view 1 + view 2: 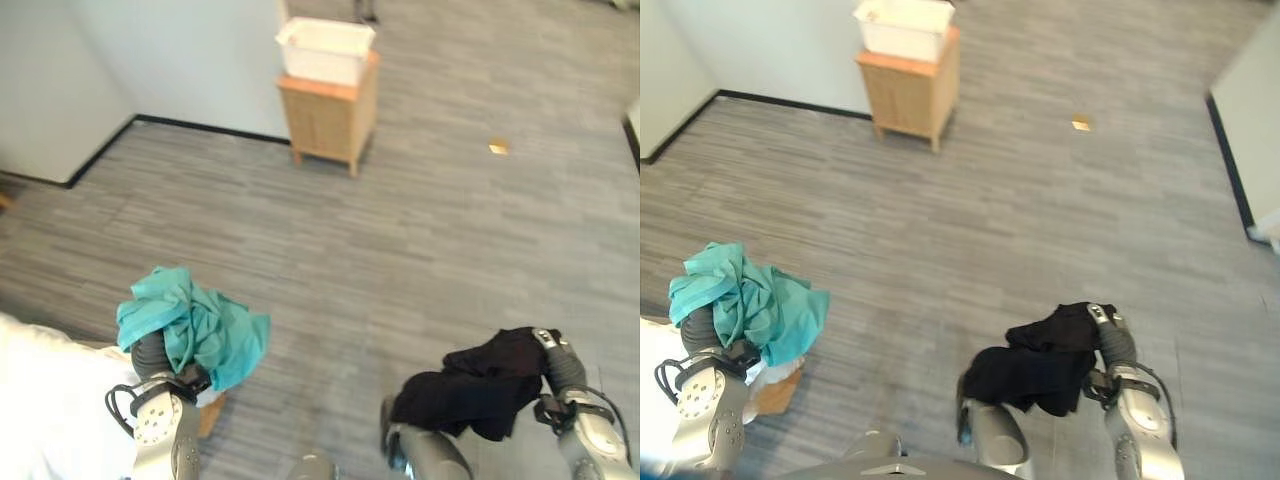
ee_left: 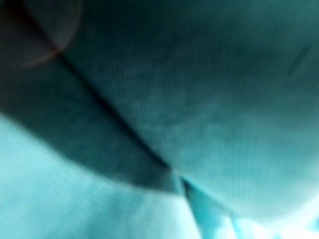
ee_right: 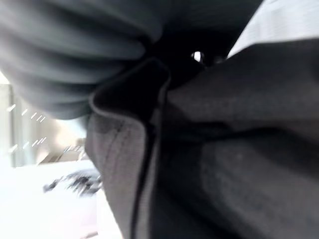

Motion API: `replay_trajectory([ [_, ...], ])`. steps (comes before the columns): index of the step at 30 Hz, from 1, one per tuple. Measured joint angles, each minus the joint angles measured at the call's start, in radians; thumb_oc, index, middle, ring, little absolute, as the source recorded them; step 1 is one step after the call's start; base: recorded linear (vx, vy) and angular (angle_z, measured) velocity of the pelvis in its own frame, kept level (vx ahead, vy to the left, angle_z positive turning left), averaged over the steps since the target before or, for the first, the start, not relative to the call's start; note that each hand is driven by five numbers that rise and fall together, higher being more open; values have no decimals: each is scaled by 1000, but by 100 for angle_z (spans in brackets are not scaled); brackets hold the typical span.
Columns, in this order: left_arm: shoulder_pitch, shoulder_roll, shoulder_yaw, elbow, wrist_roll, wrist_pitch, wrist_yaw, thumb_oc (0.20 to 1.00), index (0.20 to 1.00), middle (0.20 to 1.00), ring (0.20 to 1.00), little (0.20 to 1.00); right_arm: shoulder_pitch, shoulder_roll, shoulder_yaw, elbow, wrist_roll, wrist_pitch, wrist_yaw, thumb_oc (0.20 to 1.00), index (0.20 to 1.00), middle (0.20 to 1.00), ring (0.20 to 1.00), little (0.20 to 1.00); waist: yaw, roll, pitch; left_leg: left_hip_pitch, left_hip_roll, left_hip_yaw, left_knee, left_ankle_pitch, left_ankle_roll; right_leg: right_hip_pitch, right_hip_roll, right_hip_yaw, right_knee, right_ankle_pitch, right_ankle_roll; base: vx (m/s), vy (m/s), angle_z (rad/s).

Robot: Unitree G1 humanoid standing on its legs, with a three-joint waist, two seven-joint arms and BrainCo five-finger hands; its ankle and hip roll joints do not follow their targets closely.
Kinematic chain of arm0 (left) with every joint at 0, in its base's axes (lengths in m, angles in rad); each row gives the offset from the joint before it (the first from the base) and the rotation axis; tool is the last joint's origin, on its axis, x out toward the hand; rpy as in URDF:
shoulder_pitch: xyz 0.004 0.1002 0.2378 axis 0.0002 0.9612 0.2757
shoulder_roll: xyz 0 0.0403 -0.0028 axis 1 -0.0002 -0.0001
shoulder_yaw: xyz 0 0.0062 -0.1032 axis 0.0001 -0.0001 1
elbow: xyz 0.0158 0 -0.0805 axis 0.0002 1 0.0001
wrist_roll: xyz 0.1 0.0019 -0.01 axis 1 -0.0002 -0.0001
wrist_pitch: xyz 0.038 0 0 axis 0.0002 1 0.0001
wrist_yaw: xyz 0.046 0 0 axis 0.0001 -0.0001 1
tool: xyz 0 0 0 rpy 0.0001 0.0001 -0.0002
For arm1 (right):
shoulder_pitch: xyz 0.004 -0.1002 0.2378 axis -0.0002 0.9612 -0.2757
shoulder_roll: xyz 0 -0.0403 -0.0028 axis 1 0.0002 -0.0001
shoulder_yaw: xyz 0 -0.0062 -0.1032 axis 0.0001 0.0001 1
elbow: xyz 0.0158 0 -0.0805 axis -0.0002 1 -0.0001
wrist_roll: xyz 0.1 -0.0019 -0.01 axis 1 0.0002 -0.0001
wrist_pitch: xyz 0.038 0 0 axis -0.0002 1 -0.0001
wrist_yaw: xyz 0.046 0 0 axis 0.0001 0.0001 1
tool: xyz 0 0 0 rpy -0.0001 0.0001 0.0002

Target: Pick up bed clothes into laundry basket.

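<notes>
Item, teal garment (image 1: 195,325): bunched cloth draped over the left hand (image 1: 150,352), lifted clear of the floor at the robot's lower left; in the left wrist view the teal cloth lies right against the camera and the fingers are covered, so whether they are curled round it or apart cannot be told; item, black garment (image 1: 1040,362): crumpled dark cloth hanging from the right hand (image 1: 1108,335) at the lower right, also off the floor; a silver finger shows at the cloth's upper edge, the rest buried in folds, and the right wrist view gives dark fabric close up, so the state of that hand's grip cannot be told either; item, white laundry basket (image 1: 325,48): plastic, open-topped, set on a small wooden cabinet (image 1: 328,118) against the pale wall, well apart from both hands across a stretch of grey floor (image 1: 400,230); no cloth visible over its rim; item, white bedding (image 1: 40,400) at the lower left edge, just beside the left arm; item, small tan scrap (image 1: 498,147) on the floor to the right of the cabinet, kind unclear; progress, as judged: both garments appear collected and carried; the approach to the basket and the drop into it remain, so neither piece is yet delivered; markings: no brand, label or legible writing on garments, basket or cabinet.
</notes>
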Motion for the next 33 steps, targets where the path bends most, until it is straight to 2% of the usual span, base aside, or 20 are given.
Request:
replay_trajectory([
  [1,13,18,6,-1,-2,2,2,200,200,200,200,200,-2,-6,7,1,4,-20,-1,200,200,200,200,200,7,-34,-6,-66,14,72,1,22,49,35,2,2,-26,-48,-56,425,-343,19],
  [3,-3,31,0,-19,-4,2,-3,200,200,200,200,200,-2,2,-22,4,4,-20,-18,200,200,200,200,200,19,-59,10,-142,97,215,-28,29,85,95,11,5,-70,-53,-54,421,-160,27],
  [4,-19,34,0,-9,-6,5,-4,200,200,200,200,200,4,36,-58,2,4,-21,-37,200,200,200,200,200,23,-89,22,-159,153,361,-243,27,85,169,15,-25,-129,-38,-45,301,-25,29],
  [7,-7,37,-7,-4,-7,4,-5,200,200,200,200,200,-13,54,-58,7,4,-24,-61,200,200,200,200,200,42,-89,32,-177,116,362,-552,54,72,262,24,-25,-166,-59,-13,365,-4,-3],
  [10,8,20,-8,1,-7,4,-4,200,200,200,200,200,-18,34,-52,-7,2,-23,-66,200,200,200,200,200,44,-42,40,-186,47,370,-789,68,83,351,36,-13,-235,-88,32,423,90,-18],
  [12,16,-1,2,4,-7,4,-5,200,200,200,200,200,-40,34,-47,12,-8,-19,-67,200,200,200,200,200,51,-30,39,-154,-14,365,-944,77,96,387,35,38,-255,-101,53,400,92,-42],
  [14,21,-18,0,15,-7,4,-6,200,200,200,200,200,-29,23,-22,15,-20,-16,-69,200,200,200,200,200,68,-1,22,-64,-88,402,-1069,119,146,464,45,98,-262,-118,81,607,165,-54],
  [15,18,-22,7,22,-6,4,-8,200,200,200,200,200,-27,17,-7,17,-21,-15,-68,200,200,200,200,200,73,-6,16,-23,-95,401,-1116,116,146,492,51,132,-264,-123,88,426,111,-93],
  [16,25,-31,20,18,-7,4,-7,200,200,200,200,200,-28,3,18,18,-30,-10,-64,200,200,200,200,200,109,22,2,40,-73,381,-1160,98,150,523,75,191,-257,-137,108,269,76,-111],
  [17,23,-27,27,18,-7,4,-6,200,200,200,200,200,-27,3,28,11,-41,-9,-55,200,200,200,200,200,119,10,6,56,-69,367,-1150,228,260,532,73,197,-216,-184,156,388,146,-112],
  [18,11,-25,31,15,-7,4,-7,200,200,200,200,200,-25,3,28,5,-50,-9,-46,200,200,200,200,200,122,-27,0,54,-82,376,-1100,272,268,544,39,201,-203,-218,150,374,177,-59],
  [20,-6,-29,33,15,-6,4,-7,200,200,200,200,200,-30,9,21,3,-55,-9,-46,200,200,200,200,200,108,-91,-7,40,-127,417,-1007,217,270,573,-11,177,-202,-214,149,406,214,-13],
  [23,-69,-28,29,18,-6,4,-5,200,200,200,200,200,-44,10,45,4,-56,-7,-47,200,200,200,200,200,101,-118,-7,29,-131,428,-898,113,287,546,-39,134,-90,-206,157,310,209,-9],
  [24,-89,-25,23,17,-6,4,-1,200,200,200,200,200,-47,17,64,-3,-56,-6,-36,200,200,200,200,200,104,-118,-8,72,-129,413,-926,103,304,479,-56,121,73,-226,156,266,300,-28],
  [25,-121,19,-13,23,-5,4,18,200,200,200,200,200,-86,6,86,-33,-56,-5,-37,200,200,200,200,200,97,-94,6,129,-122,402,-983,84,308,291,-62,109,422,-93,219,334,360,-1],
  [26,-141,50,-30,28,-4,5,17,200,200,200,200,200,-89,11,90,-52,-55,-8,-37,200,200,200,200,200,83,-86,9,166,-124,383,-1018,111,281,195,-84,96,548,-122,227,264,248,13],
  [28,-167,64,-22,29,-4,3,42,200,200,200,200,200,-119,22,114,-54,-53,-11,-43,200,200,200,200,200,81,-78,20,213,-124,363,-1028,77,298,55,-147,75,632,-177,208,203,147,26],
  [29,-175,64,-26,28,-4,4,46,200,200,200,200,200,-127,19,127,-58,-52,-10,-43,200,200,200,200,200,77,-57,37,243,-120,351,-1040,76,286,0,-216,-4,646,-200,172,230,57,35],
  [30,-173,61,-39,22,-4,3,44,200,200,200,200,200,-124,15,133,-57,-52,-9,-42,200,200,200,200,200,76,-38,44,262,-115,346,-1047,78,280,-28,-256,-49,591,-196,175,328,84,47],
  [33,-134,38,-7,6,-7,-4,45,200,200,200,200,200,-108,10,137,-58,-47,-1,-31,200,200,200,200,200,83,-21,54,315,-98,323,-1061,24,279,-94,-281,-59,361,-173,182,326,62,16],
])
